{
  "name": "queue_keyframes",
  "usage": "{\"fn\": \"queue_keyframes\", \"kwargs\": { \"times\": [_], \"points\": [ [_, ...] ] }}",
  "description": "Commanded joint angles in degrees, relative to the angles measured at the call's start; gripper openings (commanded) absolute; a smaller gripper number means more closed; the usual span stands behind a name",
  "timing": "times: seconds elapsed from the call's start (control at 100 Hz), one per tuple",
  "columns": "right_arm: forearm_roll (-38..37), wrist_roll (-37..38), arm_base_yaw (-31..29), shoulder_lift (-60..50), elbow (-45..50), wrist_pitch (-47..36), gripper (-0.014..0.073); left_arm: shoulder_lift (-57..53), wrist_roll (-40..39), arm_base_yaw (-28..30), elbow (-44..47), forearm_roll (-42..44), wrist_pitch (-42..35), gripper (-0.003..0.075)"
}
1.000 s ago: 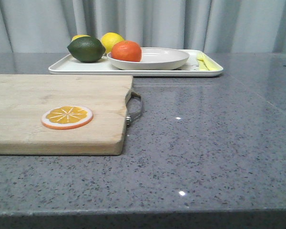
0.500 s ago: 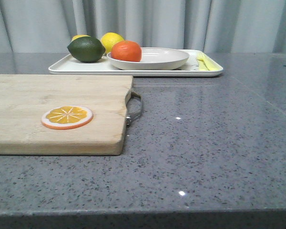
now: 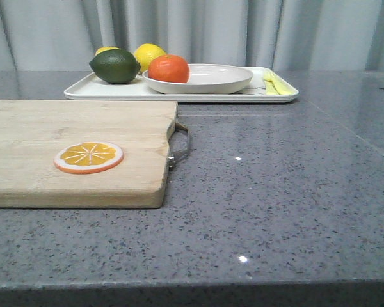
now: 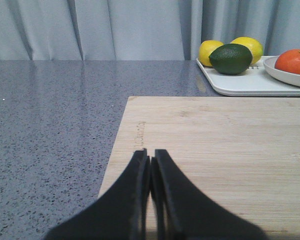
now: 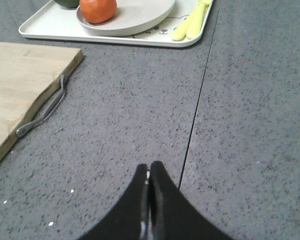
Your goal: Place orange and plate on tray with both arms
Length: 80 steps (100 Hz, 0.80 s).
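The glossy red-orange round orange (image 3: 169, 68) sits in the wide shallow off-white plate (image 3: 211, 80), which rests on the flat rectangular white tray (image 3: 109, 91) (a dark green lime (image 3: 114, 66) and two yellow lemons (image 3: 150, 55) lie on the tray just beside the plate). The pale wooden cutting board (image 3: 64, 141), nearer than the tray, carries a flat orange slice disc (image 3: 89, 157). The black left gripper (image 4: 150, 162) hangs over that board with jaws clenched on nothing, and the black right gripper (image 5: 149, 172) is likewise closed and empty over the speckled grey countertop (image 3: 281, 192), well apart from the tray.

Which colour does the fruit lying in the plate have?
Red-orange. The orange in the plate shows best in the front view.
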Motion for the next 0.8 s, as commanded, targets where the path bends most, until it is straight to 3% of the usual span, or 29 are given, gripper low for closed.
{"fn": "queue_keyframes", "kwargs": {
  "times": [0.0, 0.31, 0.53, 0.79],
  "points": [
    [-1.6, -0.4, -1.4, -0.8, 0.9, -9.6, -0.0068, -1.8, 0.1, 0.1, 1.3, 0.0, -4.3, -0.0019],
    [-10.2, -0.4, -8.7, -10.4, 14.4, -34.6, -0.0068, -1.8, 0.1, 0.1, 1.3, 0.0, -4.3, -0.0019],
    [-11.9, -0.4, -16.0, -15.0, 19.2, -34.5, -0.0068, -1.8, 0.1, 0.1, 1.3, 0.0, -4.3, -0.0019],
    [-12.6, -0.4, -20.1, -20.4, 24.2, -34.5, -0.0068, -1.8, 0.1, 0.1, 1.3, 0.0, -4.3, -0.0019]
  ]
}}
